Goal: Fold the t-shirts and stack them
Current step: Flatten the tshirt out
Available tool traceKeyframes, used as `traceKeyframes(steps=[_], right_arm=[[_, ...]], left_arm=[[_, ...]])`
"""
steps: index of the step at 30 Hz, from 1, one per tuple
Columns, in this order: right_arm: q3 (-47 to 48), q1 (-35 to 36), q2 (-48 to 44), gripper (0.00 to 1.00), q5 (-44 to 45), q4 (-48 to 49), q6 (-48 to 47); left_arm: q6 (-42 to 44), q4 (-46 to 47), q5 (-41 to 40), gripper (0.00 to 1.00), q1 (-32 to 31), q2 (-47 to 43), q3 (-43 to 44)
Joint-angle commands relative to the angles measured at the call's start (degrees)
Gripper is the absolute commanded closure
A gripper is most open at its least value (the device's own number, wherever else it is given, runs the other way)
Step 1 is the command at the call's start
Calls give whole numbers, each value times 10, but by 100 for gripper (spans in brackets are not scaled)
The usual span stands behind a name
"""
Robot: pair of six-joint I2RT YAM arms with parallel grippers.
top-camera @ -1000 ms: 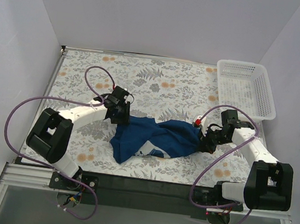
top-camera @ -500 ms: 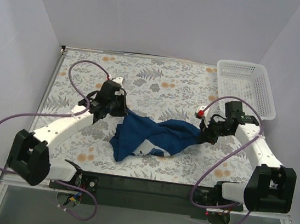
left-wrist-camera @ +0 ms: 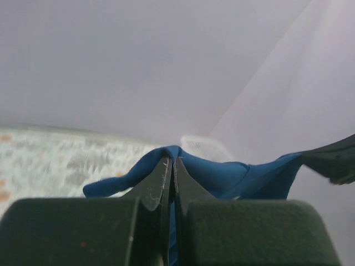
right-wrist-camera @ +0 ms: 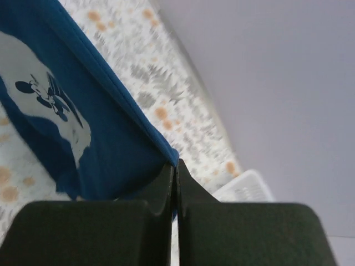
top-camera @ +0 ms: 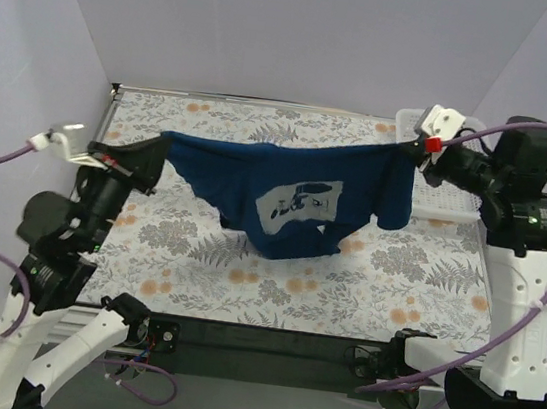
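Observation:
A navy blue t-shirt (top-camera: 285, 191) with a pale cartoon-mouse print hangs stretched in the air above the floral table, held at its two upper corners. My left gripper (top-camera: 164, 140) is shut on the shirt's left end; in the left wrist view the blue cloth (left-wrist-camera: 222, 177) runs out from between the closed fingers (left-wrist-camera: 155, 183). My right gripper (top-camera: 409, 148) is shut on the right end, high near the basket; in the right wrist view the shirt (right-wrist-camera: 83, 144) hangs down to the left of the closed fingertips (right-wrist-camera: 166, 183), its print facing the camera.
A white lattice basket (top-camera: 477, 191) stands at the back right corner, partly behind the right arm. The floral tablecloth (top-camera: 247, 252) lies under the shirt. Grey walls close in on three sides. Purple cables loop off both arms.
Both arms have risen from table height and moved apart, lifting the crumpled shirt off the table and spreading it in the air. The left gripper closed on the shirt's left end.

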Motion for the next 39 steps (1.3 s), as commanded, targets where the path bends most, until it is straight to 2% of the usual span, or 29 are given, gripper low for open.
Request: traceKeyframes(steps=[1, 3, 7, 12, 16, 19, 20, 21, 25, 27, 29, 30, 32, 33, 35, 36, 39], right_arm=[[133, -1, -4, 99, -19, 8, 69], [215, -1, 9, 99, -22, 6, 87], [321, -19, 25, 99, -75, 4, 129], [386, -70, 35, 99, -136, 7, 170], [330, -72, 37, 99, -144, 15, 164], [230, -72, 40, 99, -157, 49, 160], [168, -70, 44, 99, -162, 60, 159], [139, -69, 46, 99, -163, 85, 152], [-31, -34, 67, 99, -112, 194, 156], [-104, 5, 104, 99, -79, 237, 154], [-140, 45, 160, 99, -27, 309, 157], [-149, 57, 186, 99, -5, 329, 164], [-128, 81, 279, 99, 44, 358, 177], [-110, 88, 311, 99, 65, 359, 187], [-43, 101, 397, 99, 98, 358, 217], [-20, 103, 421, 99, 107, 358, 227], [42, 112, 474, 99, 139, 358, 248]], left_arm=[[21, 83, -13, 100, 3, -21, 57], [24, 92, 9, 100, 3, -16, 84], [26, 107, 69, 100, 3, -1, 143], [45, 110, 83, 100, 3, 22, 199], [69, 99, 2, 100, 3, 46, 190], [94, 92, -98, 100, 3, 87, 163], [105, 90, -121, 100, 3, 101, 156], [112, 89, -181, 100, 3, 117, 135], [152, 119, -257, 100, 7, 216, 71], [143, 136, -252, 100, 36, 274, 45], [86, 139, -193, 100, 78, 317, 15], [69, 139, -171, 100, 123, 362, 10], [46, 163, -145, 100, 168, 419, 5], [40, 168, -135, 100, 181, 477, 11], [34, 163, -103, 100, 196, 523, 47], [35, 163, -97, 100, 198, 562, 59], [43, 165, -103, 100, 202, 603, 111]])
